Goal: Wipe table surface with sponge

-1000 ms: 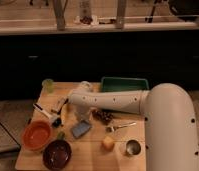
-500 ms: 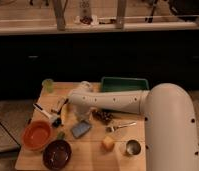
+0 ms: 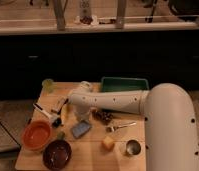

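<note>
Tool [image 3: 82, 115] hovers over the sponge [image 3: 81, 129], its state we cannot tell; we want flat pressure across the counter [image 3: 89, 151].

Big white robot arm [image 3: 118, 101] reaching from the right side across to the left, bent down at its end, gripper [image 3: 82, 114] hanging under that end, pointing down

two bowls [image 3: 37, 135], one sponge [image 3: 81, 129]; end effector [image 3: 82, 116] over sponge

matt wood table surface [image 3: 95, 150]; smooth white tool [image 3: 83, 115] above soft sponge [image 3: 81, 129].
</note>
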